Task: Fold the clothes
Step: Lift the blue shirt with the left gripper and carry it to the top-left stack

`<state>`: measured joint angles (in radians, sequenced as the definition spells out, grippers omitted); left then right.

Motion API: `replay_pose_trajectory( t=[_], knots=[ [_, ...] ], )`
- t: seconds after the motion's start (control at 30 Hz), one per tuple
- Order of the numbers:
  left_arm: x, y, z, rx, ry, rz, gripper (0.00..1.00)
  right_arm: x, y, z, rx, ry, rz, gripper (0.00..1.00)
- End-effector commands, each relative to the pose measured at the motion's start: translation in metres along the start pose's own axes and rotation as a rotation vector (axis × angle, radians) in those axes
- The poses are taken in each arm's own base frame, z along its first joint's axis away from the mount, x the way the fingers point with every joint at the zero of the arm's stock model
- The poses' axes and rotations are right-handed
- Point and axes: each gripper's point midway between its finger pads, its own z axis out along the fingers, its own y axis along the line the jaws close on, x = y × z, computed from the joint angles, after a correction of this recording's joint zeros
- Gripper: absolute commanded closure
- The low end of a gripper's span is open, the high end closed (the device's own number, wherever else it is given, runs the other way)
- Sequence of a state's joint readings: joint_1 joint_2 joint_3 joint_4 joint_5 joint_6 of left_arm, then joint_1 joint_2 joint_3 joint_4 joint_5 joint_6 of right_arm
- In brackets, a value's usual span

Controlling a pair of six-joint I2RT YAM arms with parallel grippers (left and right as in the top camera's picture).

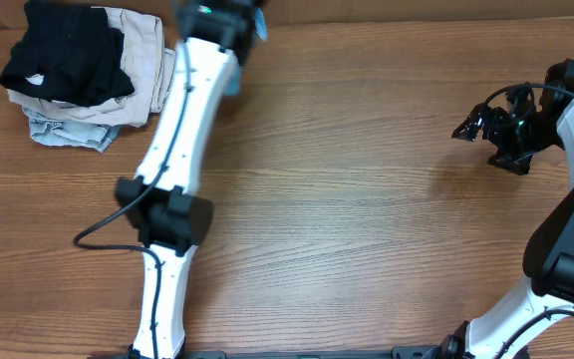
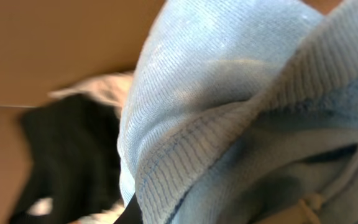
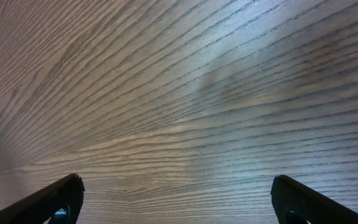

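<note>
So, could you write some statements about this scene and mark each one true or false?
1. The black garment lies on top of the folded pile. True.
2. The right end effector is shut on a cloth. False: it is open over the bare table.
3. Light blue fabric fills most of the left wrist view. True.
4. The folded pile lies on the right arm's side. False: it lies on the left arm's side.
</note>
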<state>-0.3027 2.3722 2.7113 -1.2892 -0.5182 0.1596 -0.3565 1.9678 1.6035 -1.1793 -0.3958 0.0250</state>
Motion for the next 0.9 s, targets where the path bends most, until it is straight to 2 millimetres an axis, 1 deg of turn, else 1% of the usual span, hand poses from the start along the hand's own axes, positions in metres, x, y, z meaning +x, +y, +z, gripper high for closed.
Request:
replay_pose_trajectory(
  t=[0.0, 0.1, 0.2, 0.3, 0.43, 0.53, 0.6, 0.77, 0.87],
  knots=[
    [-0.014, 0.095, -0.047, -0.143, -0.113, -0.116, 0.96, -0.006, 0.009, -0.014, -0.010, -0.040, -0.031, 0.00],
    [-0.001, 0.137, -0.044, -0.223, -0.090, -0.139, 0.96, -0.005, 0.008, -0.014, -0.010, -0.037, -0.028, 0.00],
    [0.017, 0.172, -0.034, -0.274, -0.040, -0.129, 0.96, -0.005, 0.009, -0.014, -0.011, -0.037, -0.018, 0.00],
    [0.036, 0.210, -0.023, -0.322, -0.005, -0.183, 0.96, -0.005, 0.009, -0.014, -0.011, -0.040, -0.019, 0.00],
    [0.053, 0.261, -0.011, -0.365, -0.018, -0.243, 0.96, -0.006, 0.009, -0.014, -0.011, -0.041, -0.020, 0.00],
    [0.063, 0.294, -0.003, -0.389, -0.043, -0.300, 0.96, -0.005, 0.008, -0.014, -0.011, -0.037, -0.013, 0.00],
    [0.068, 0.305, 0.004, -0.374, -0.057, -0.312, 0.96, -0.004, 0.008, -0.014, -0.011, -0.034, -0.005, 0.00],
    [0.083, 0.322, 0.027, -0.359, -0.057, -0.327, 0.96, -0.003, 0.009, -0.014, -0.014, -0.031, 0.015, 0.00],
    [0.081, 0.322, 0.049, -0.361, -0.071, -0.333, 0.96, -0.003, 0.009, -0.014, -0.014, -0.030, 0.015, 0.00]
  ],
)
